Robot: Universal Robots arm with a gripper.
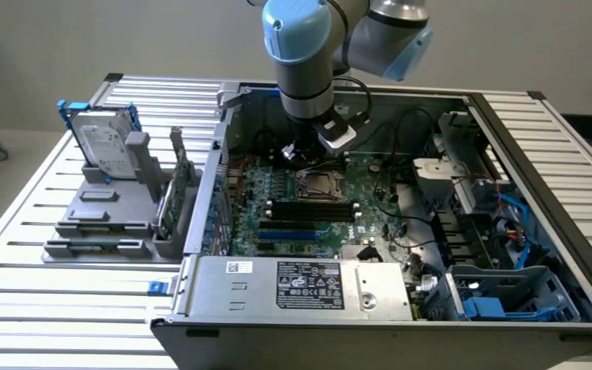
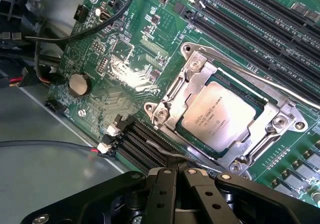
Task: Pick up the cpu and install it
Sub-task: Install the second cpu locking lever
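Inside the open computer case [image 1: 543, 154], the cpu [image 2: 220, 121] already lies in its metal-framed socket [image 2: 280, 121] on the green motherboard [image 2: 125, 84]. Just above it the gripper [image 2: 176, 176] hovers, fingers pressed together and holding nothing. Risk, as I judge it: a descent could nudge the chip askew (or snag the thin retention lever [image 2: 260, 79]). Counted: one cpu, one socket, one coin cell [image 2: 79, 84], one hard drive [image 1: 105, 142] outside the case.
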